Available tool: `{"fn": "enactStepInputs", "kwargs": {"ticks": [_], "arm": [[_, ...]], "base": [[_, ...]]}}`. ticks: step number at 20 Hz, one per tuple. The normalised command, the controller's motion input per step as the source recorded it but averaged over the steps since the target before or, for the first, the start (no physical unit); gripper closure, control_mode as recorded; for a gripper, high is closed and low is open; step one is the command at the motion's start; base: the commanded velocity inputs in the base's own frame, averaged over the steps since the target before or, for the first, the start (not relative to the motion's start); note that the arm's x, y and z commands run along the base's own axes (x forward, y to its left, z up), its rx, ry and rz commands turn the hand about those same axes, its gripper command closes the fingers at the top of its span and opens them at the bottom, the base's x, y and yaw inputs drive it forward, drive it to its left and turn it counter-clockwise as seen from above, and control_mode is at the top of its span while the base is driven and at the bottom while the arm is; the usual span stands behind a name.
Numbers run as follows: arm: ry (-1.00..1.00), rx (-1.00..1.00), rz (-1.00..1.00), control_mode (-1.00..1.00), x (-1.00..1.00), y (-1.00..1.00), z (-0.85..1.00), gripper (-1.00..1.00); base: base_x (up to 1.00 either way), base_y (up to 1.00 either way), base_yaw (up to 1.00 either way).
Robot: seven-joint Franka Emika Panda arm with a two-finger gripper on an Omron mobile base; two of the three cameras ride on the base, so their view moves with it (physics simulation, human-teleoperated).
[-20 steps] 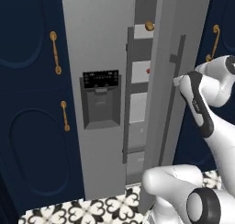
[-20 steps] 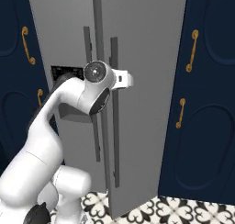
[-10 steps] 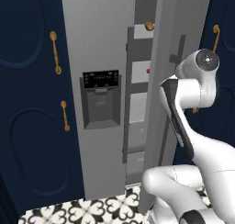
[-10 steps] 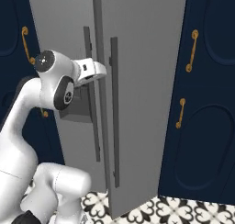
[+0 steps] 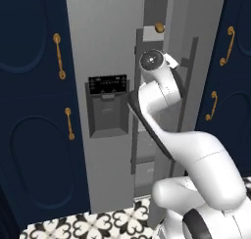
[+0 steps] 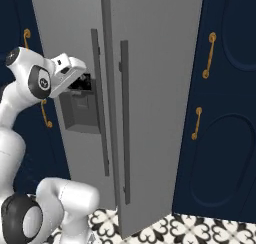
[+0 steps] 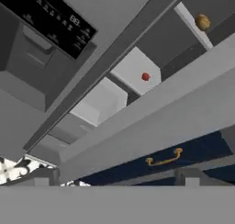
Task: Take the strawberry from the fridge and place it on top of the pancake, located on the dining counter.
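White fridge shelf (image 7: 133,71) bearing tiny red strawberry (image 7: 145,76); higher shelf (image 7: 190,23) bearing golden-brown lump (image 7: 202,22).

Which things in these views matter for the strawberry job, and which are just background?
For the job:
- strawberry, on a white fridge shelf
- fridge, right door ajar
- gripper, open and holding nothing

Just there:
- golden-brown lump on a higher shelf
- dispenser panel
- navy cabinets with gold handles
- patterned floor tiles
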Motion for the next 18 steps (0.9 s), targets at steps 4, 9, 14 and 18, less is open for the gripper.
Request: {"fn": "enactStepInputs", "kwargs": {"ticks": [4, 9, 14, 18], "arm": [[0.12, -0.14, -0.01, -1.00, 0.86, 0.23, -0.07, -1.00], [0.08, -0.07, -0.03, -1.00, 0.67, -0.01, -0.04, -1.00], [0.01, -0.05, -0.03, -1.00, 0.52, -0.09, -0.03, -1.00], [0.02, -0.04, 0.00, -1.00, 0.49, -0.03, -0.01, -1.00]], "base": [[0.00, 0.00, 0.00], [0.00, 0.00, 0.00], [0.00, 0.00, 0.00], [0.00, 0.00, 0.00]]}}
